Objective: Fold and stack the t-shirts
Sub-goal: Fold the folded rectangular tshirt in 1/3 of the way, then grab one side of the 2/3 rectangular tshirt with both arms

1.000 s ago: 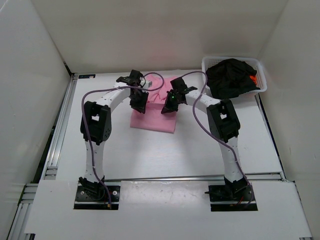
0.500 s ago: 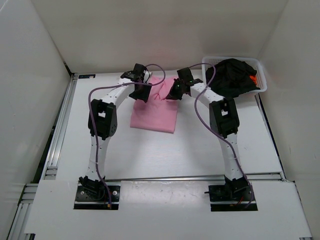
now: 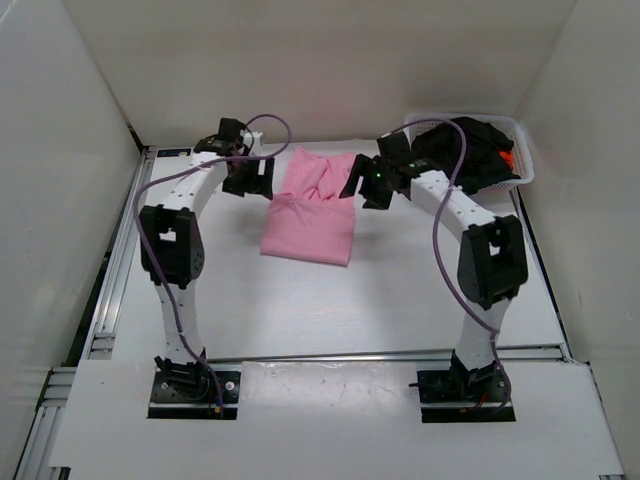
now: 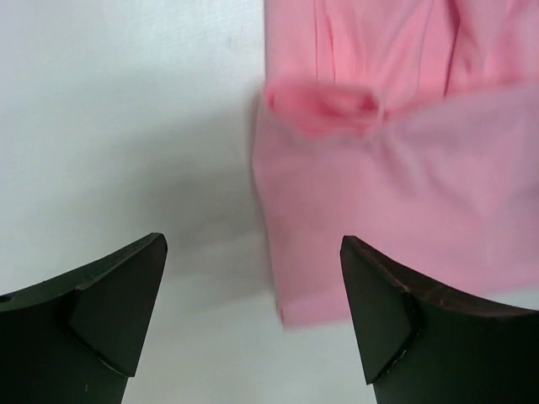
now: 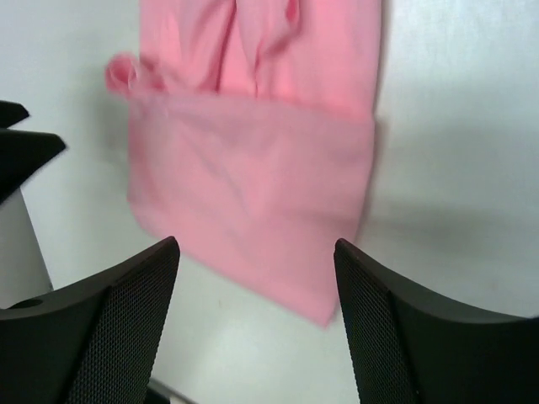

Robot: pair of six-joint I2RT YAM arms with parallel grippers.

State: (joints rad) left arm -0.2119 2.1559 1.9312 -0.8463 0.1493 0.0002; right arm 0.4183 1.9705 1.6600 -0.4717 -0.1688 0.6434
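Observation:
The light pink t-shirt (image 3: 312,212) lies folded on the white table, its near half a smooth layer and its far part creased (image 4: 396,160) (image 5: 253,168). My left gripper (image 3: 248,178) hovers just off the shirt's far left corner, open and empty (image 4: 253,295). To the shirt's far right my right gripper (image 3: 365,186) is also open with nothing in it (image 5: 257,311). The black t-shirt (image 3: 458,150) is heaped in the basket, and a bit of the orange t-shirt (image 3: 507,158) shows at its right side.
A white mesh basket (image 3: 412,128) stands at the back right corner of the table. White walls close in the back and both sides. A metal rail (image 3: 115,270) runs along the table's left edge.
Both grippers have opened and let go of the pink t-shirt. They moved from over its middle toward the back, then apart to either side. The shirt now lies flat.

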